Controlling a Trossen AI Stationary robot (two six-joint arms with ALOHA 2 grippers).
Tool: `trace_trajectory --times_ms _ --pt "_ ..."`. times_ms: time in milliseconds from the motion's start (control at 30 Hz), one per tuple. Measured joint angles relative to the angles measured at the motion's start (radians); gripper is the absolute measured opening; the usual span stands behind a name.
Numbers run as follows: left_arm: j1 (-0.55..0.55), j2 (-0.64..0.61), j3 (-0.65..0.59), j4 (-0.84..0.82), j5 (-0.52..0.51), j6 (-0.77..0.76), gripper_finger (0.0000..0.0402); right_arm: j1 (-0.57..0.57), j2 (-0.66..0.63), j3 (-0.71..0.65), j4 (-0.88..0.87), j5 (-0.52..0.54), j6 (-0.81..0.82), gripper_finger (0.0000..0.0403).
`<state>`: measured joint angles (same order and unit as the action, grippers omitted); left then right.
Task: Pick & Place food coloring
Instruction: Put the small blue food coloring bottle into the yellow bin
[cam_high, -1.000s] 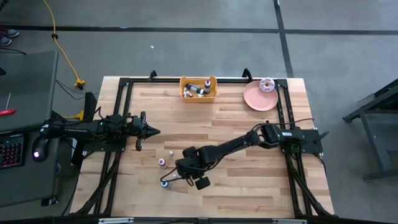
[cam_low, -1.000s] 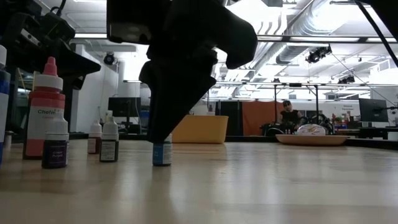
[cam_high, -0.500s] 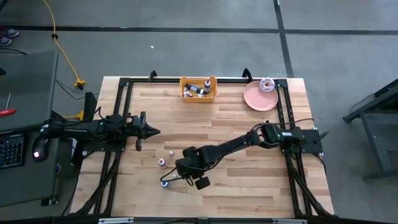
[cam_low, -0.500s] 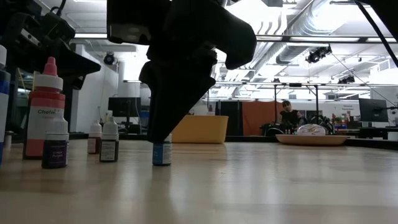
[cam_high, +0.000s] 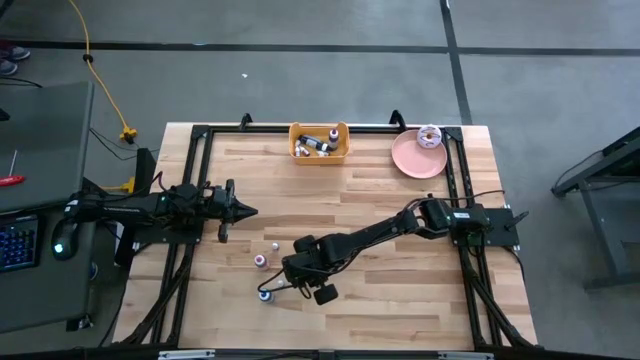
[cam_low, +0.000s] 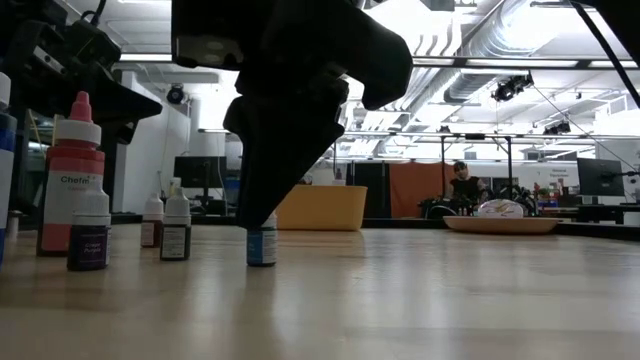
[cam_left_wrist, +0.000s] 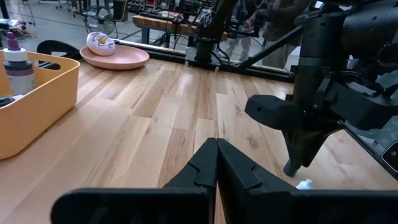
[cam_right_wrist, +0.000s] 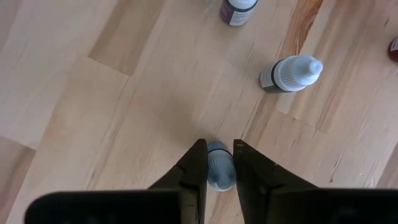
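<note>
Right wrist view: right gripper (cam_right_wrist: 217, 163) jaws pinching a blue bottle (cam_right_wrist: 219, 173) upright on the surface near the front edge, set for lifting. Left gripper (cam_left_wrist: 216, 163) shut, waiting at left edge.

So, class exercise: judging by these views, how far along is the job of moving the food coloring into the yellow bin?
Done: several bottles already lie in the yellow bin. In hand: the right gripper is down at the table with its jaws around a blue bottle that stands on the wood. The left gripper waits at the table's left side. Left: at least two more bottles on the table nearby.
</note>
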<state>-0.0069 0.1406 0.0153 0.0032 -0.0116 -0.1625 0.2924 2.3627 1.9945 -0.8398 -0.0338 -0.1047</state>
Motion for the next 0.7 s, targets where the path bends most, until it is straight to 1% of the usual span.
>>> trace_trajectory --times_ms 100,200,700 --pt "0.0 0.0 0.0 0.0 0.0 0.0 0.0001 0.0 0.0 0.0 0.0 0.0 0.0 0.0057" --pt "0.0 0.0 0.0 0.0 0.0 0.0 0.0001 0.0 0.0 0.0 0.0 0.0 0.0 0.0048" --pt "0.0 0.0 0.0 0.0 0.0 0.0 0.0001 0.0 -0.004 0.0 0.008 0.001 -0.004 0.0048"
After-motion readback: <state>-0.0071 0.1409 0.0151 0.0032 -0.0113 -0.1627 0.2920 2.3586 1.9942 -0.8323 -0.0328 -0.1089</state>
